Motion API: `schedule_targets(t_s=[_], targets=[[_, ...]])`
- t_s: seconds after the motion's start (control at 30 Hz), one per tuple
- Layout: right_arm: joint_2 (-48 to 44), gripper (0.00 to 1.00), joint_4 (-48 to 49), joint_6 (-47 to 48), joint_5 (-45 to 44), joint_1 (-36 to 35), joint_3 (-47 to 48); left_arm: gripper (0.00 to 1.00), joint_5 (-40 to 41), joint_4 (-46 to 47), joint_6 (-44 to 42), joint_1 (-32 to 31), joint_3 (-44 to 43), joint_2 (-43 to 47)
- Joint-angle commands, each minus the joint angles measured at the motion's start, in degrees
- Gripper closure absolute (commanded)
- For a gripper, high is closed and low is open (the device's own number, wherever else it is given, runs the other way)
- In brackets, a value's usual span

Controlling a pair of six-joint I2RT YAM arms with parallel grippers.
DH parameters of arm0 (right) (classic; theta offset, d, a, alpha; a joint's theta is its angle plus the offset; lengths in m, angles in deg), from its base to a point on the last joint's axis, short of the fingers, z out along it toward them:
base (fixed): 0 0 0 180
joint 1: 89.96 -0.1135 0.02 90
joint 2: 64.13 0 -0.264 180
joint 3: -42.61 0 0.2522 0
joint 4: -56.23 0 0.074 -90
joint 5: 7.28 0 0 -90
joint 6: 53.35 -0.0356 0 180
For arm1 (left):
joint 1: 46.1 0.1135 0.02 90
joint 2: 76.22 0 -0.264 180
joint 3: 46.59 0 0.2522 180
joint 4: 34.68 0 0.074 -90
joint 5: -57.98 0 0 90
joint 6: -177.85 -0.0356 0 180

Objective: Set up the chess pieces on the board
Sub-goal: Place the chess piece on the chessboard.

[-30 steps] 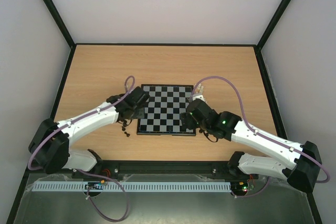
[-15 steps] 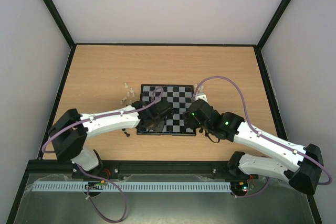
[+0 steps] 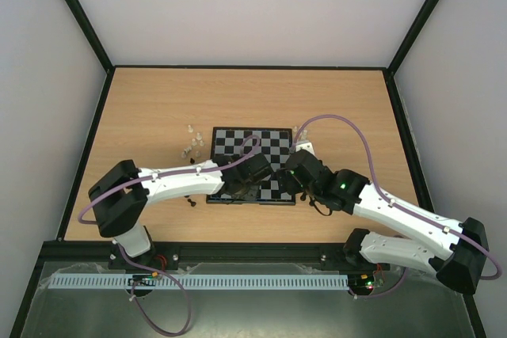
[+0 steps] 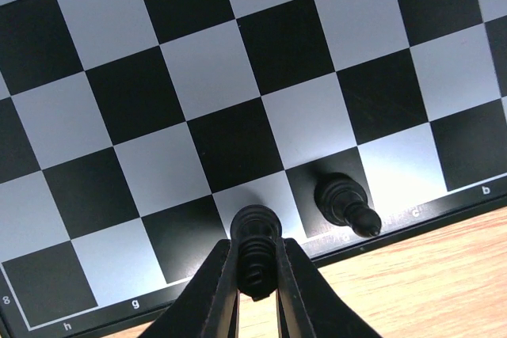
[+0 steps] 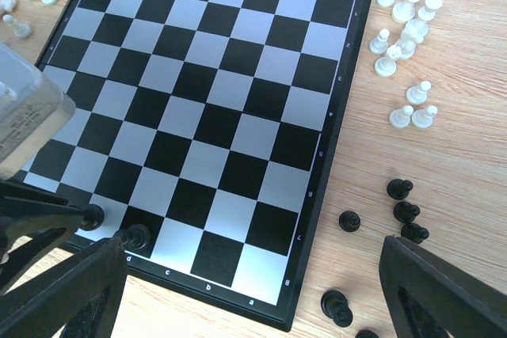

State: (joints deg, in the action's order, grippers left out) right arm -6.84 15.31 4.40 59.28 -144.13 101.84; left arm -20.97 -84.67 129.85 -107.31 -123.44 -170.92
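Left wrist view is showing the left pincer [image 4: 255, 263] clamping a black chess piece [image 4: 255, 231] across its narrow body. It is hanging over the edge row of the board [image 4: 198, 77], just beside a second black piece [image 4: 342, 199] standing on a dark square. The held piece is pointing head up, long axis roughly vertical; whether its base is touching, I cannot tell. It is looking light, stiff, smooth and easily toppled, so gripping at the waist is suiting it. The right pincer [image 5: 253, 282] is hovering wide apart and empty near the board, with loose black pieces [image 5: 404, 211] lying on the desk [image 5: 444, 140].
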Motion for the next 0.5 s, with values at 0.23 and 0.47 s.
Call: schedule_targets(t_s=[0.23, 0.47], targets=[[-0.91, 0.12, -1.99, -0.45, -1.22, 0.21, 0.38, 0.91, -0.09, -0.14, 0.47, -0.54, -0.81, -2.82], [-0.87, 0.12, -1.93, -0.36, -1.13, 0.24, 0.23, 0.75, -0.82, -0.05, 0.46, -0.57, -1.07, -2.20]])
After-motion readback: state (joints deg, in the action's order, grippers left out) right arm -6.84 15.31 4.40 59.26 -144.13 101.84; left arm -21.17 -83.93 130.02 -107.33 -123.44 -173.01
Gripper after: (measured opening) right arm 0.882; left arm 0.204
